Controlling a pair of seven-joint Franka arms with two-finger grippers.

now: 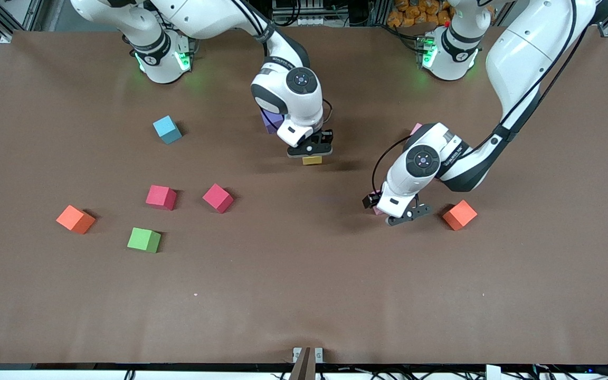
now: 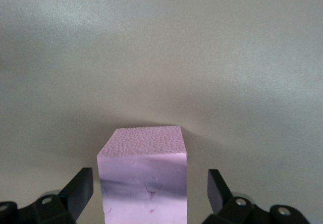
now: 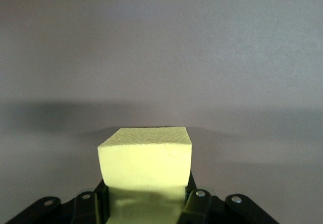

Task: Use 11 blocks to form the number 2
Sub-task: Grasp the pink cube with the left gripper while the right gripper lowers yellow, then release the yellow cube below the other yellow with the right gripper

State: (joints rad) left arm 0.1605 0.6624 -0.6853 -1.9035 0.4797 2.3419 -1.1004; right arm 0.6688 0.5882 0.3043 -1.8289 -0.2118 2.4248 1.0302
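Front view gives us the brown bench (image 1: 304, 295) with both arms reaching in, and several blocks are partly hidden. The right pincer (image 1: 310, 152) hangs near the middle of the bench, clenched on a yellow block (image 1: 312, 160); only a thin strip of that block shows under the fingers here. The right wrist view shows the same yellow block (image 3: 146, 156) clamped between the fingers (image 3: 196, 204), its lower part cut off by the frame edge.

We take the yellow block as our landmark. A purple block (image 1: 271, 122) sits just beside it, farther from the front camera, mostly covered by the right arm's wrist. Toward the left arm's end from it, the left pincer (image 1: 408, 214) stands released, low over a pink block (image 1: 376, 210) of which only a sliver peeks out. The left wrist view shows that pink block (image 2: 144, 176) between the spread fingers (image 2: 78, 188), not touched by either. Another pink corner (image 1: 416, 128) shows above the left wrist; we cannot tell more of it. An orange block (image 1: 459, 215) lies just beside the left pincer.

Toward the right arm's end from the yellow block lie a blue block (image 1: 167, 129), two red-pink blocks (image 1: 161, 197) (image 1: 218, 198), a green block (image 1: 144, 239) and another orange block (image 1: 75, 219), all apart from each other.
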